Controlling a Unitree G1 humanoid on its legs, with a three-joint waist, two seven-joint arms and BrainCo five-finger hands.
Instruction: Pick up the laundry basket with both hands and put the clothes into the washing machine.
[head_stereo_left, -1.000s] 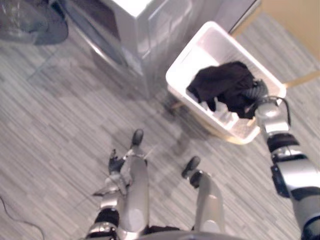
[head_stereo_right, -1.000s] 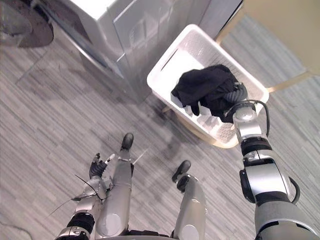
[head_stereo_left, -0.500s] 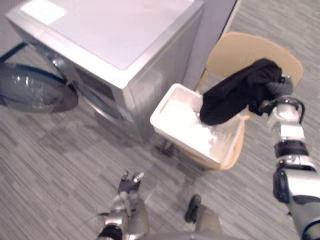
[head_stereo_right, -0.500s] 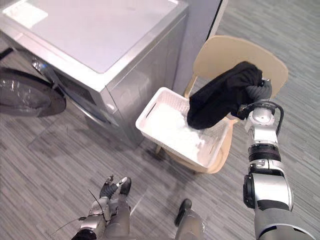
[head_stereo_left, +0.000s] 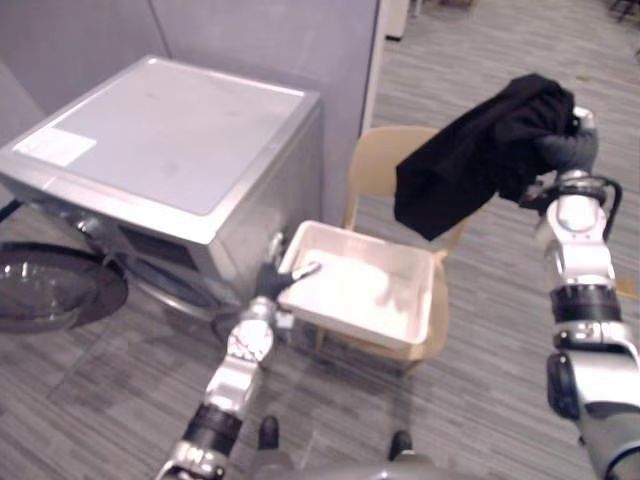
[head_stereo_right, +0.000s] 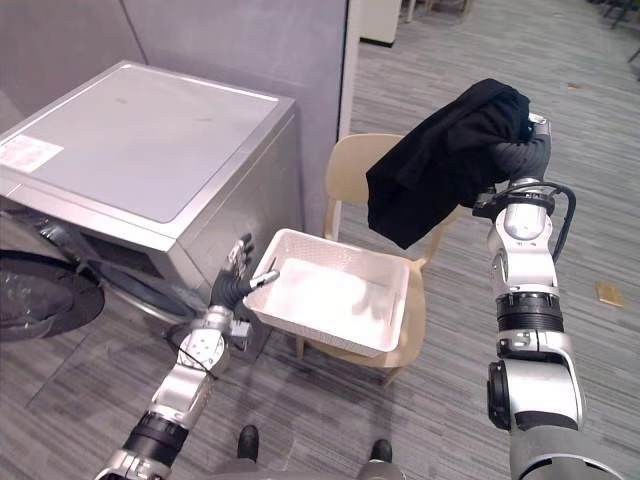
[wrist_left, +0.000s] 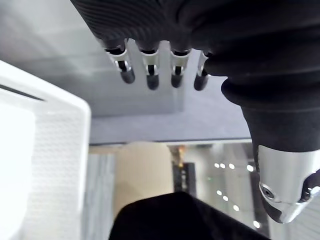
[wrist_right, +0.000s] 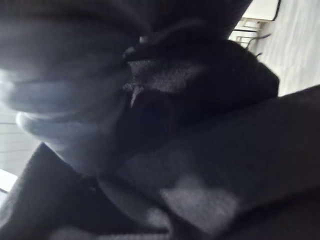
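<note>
My right hand (head_stereo_left: 566, 152), buried in the dangling black garment (head_stereo_left: 478, 155), actually grips it; it may slip off.

Tan chair (head_stereo_left: 372, 175) (grey plank floor (head_stereo_left: 490, 300)).

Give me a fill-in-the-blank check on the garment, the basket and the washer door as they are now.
The right hand holds up a ____ garment.
The basket, with the left hand by its rim, rests on a ____.
The washer has a round door that stands ____.
Missing words: black; chair; open.
</note>
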